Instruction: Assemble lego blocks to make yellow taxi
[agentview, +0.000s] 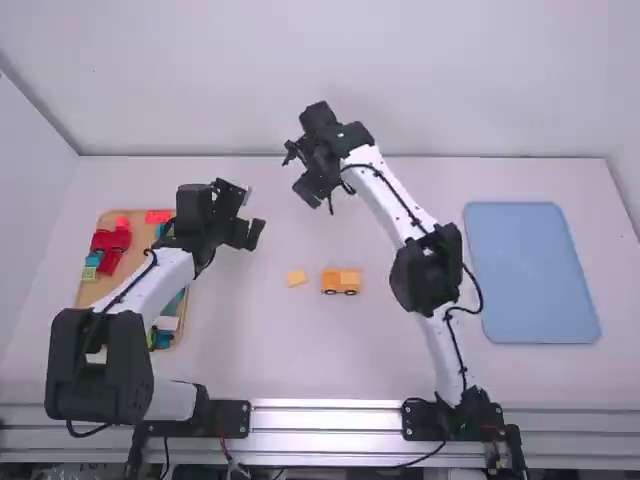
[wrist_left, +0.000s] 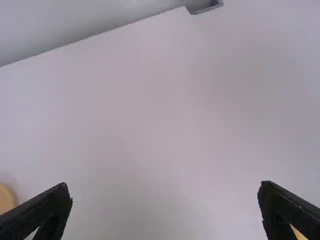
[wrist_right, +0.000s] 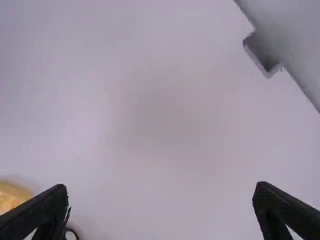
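Note:
My left gripper (agentview: 252, 214) stands open beside the parts tray, up and left of a small yellow block (agentview: 296, 278). Just right of that block, a yellow-orange car body (agentview: 341, 281) with dark wheels rests on the table. Farther up the table is my right gripper (agentview: 300, 176), open and away from both pieces. The left wrist view has its gripper (wrist_left: 164, 186) spread wide with bare table between the fingers. Nothing is held by the gripper (wrist_right: 161, 186) in the right wrist view, where a yellow piece (wrist_right: 12, 197) lies by one finger.
A wooden tray (agentview: 88, 292) of red, blue, green and white blocks lies at the left, partly under the left arm. On the right is a flat blue tray (agentview: 530, 272). The right arm crosses toward the middle of the table's back; a wall rises behind.

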